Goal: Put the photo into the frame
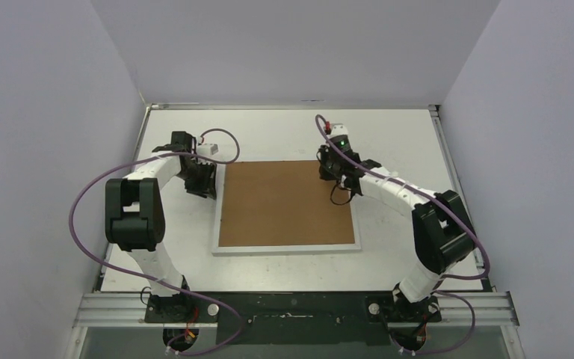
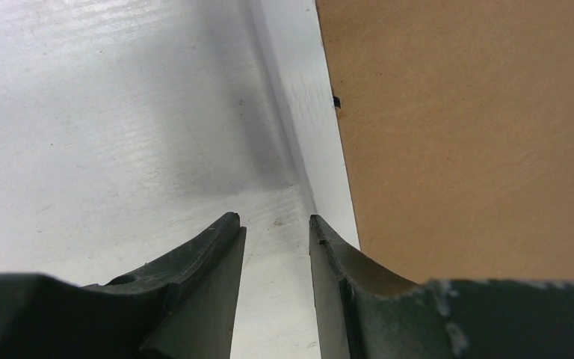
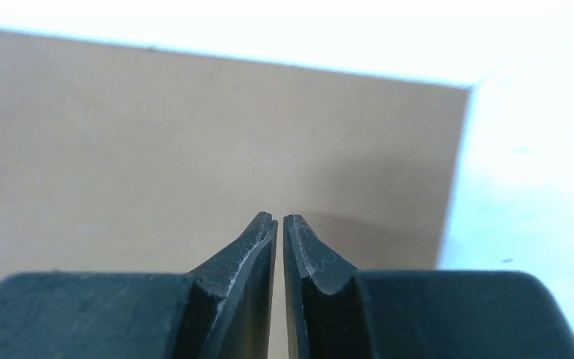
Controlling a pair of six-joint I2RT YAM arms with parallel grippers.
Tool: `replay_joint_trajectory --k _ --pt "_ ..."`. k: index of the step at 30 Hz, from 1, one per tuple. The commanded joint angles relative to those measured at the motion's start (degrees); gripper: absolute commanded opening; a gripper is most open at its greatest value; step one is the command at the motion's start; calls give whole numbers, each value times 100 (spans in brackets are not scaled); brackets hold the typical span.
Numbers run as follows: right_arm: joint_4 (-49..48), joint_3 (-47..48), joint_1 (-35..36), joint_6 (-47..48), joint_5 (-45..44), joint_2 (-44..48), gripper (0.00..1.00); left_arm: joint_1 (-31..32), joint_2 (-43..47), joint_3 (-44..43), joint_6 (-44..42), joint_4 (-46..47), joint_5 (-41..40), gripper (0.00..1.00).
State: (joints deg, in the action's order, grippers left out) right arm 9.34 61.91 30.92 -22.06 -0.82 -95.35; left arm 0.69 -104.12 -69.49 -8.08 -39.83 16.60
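The white frame (image 1: 288, 248) lies flat on the table with a brown cardboard backing board (image 1: 288, 202) filling it. The photo is out of view. My left gripper (image 1: 206, 182) is low at the frame's far left corner. In the left wrist view the left gripper (image 2: 274, 218) is open over bare table, just left of the frame's white edge (image 2: 306, 112), with nothing between its fingers. My right gripper (image 1: 330, 172) hangs over the board's far right part. The right wrist view shows the right gripper (image 3: 279, 217) with only a thin slit between its fingertips, holding nothing, above the board (image 3: 157, 134).
The white table (image 1: 403, 142) is walled by pale panels on the left, back and right. Purple cables (image 1: 82, 202) loop beside both arms. The arm bases sit on a metal rail (image 1: 291, 307) at the near edge.
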Motion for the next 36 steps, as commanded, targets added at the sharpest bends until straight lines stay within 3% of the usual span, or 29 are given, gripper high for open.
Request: replay_joint_trajectory --k 1,19,36 --pt "275 427 -408 338 -788 63 12 -35 154 -251 -77 -128 247 36" --pt "121 523 -588 262 -680 -1188 6 60 -47 -132 50 91 183 36" --pt "-78 -345 -169 -107 -1148 -1473 5 107 -66 -207 33 46 177 36"
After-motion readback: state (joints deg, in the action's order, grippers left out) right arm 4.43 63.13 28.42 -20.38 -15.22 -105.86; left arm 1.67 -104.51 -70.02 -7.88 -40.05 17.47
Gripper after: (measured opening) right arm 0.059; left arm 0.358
